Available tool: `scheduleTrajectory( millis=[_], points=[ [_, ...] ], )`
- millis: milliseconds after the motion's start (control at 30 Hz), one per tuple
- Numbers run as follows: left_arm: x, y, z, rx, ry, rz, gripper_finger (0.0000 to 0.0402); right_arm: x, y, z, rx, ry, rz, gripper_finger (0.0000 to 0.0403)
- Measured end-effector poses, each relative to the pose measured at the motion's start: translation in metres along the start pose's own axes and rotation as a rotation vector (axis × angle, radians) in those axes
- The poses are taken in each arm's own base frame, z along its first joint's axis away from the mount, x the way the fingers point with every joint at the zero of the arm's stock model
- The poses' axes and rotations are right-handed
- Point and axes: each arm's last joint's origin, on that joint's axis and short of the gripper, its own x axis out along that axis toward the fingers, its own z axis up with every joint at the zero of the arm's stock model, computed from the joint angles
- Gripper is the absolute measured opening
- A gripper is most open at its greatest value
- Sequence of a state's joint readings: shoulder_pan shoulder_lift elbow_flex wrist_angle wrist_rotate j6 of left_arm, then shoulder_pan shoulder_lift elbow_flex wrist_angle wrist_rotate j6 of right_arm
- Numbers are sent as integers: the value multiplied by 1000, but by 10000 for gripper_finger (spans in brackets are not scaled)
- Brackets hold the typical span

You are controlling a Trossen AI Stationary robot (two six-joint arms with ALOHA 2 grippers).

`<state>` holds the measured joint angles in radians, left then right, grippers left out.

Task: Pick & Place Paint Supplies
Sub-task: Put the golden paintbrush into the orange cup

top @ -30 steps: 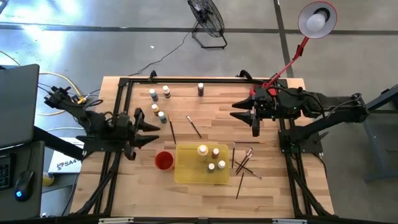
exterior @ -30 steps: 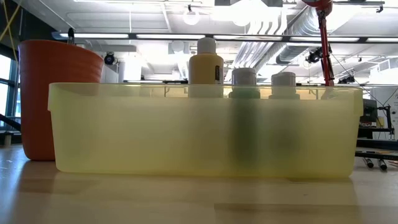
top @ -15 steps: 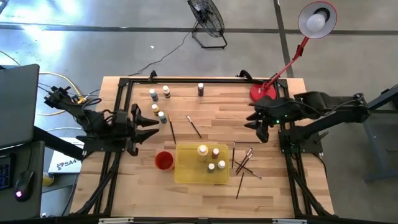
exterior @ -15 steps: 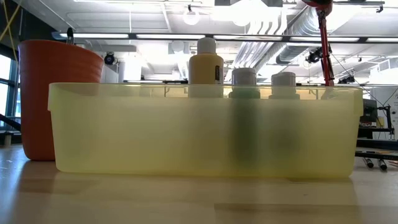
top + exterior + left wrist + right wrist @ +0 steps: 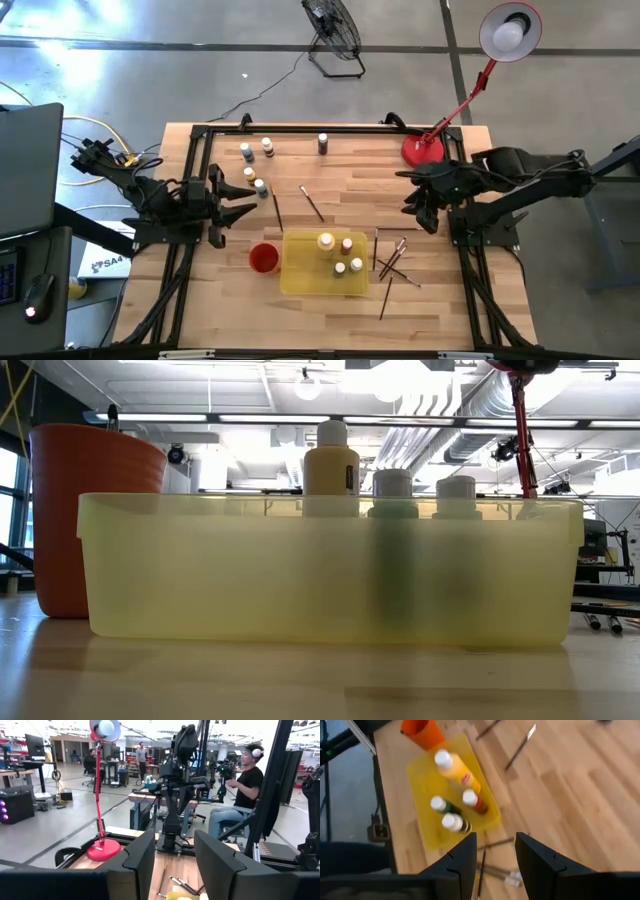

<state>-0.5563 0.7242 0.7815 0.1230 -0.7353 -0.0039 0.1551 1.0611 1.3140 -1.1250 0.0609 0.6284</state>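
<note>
Four paint bottles (image 5: 337,254) stand in the yellow tray (image 5: 300,275) near the table's (image 5: 350,170) six o'clock edge. Four more (image 5: 254,167) sit toward ten o'clock, a fifth at twelve; loose paintbrushes (image 5: 392,265) lie just beside the tray at three o'clock. Right tool (image 5: 422,205) – jaws parted, empty – hovers near three o'clock. Left tool (image 5: 243,202) hangs at nine o'clock, parted, empty.

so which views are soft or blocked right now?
Low view: the yellow tray fills the frame, its translucent wall smearing the paint bottles behind it; ceiling lights blow out. Right wrist view: motion-blurred overall, the tray and bottles soft. Left wrist view: sharp beyond the hand, bright haze up top. High view: evenly lit but for the floor glaring white at upper left.
</note>
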Motion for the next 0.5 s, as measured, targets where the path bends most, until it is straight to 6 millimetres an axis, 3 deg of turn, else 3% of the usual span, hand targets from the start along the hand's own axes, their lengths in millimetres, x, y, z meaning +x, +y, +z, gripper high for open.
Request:
scheduleTrajectory(
  millis=[500],
  points=[
    [0,0,0,109,0,0,136,14,-10,-16,144,276,-192,108]
  ],
)
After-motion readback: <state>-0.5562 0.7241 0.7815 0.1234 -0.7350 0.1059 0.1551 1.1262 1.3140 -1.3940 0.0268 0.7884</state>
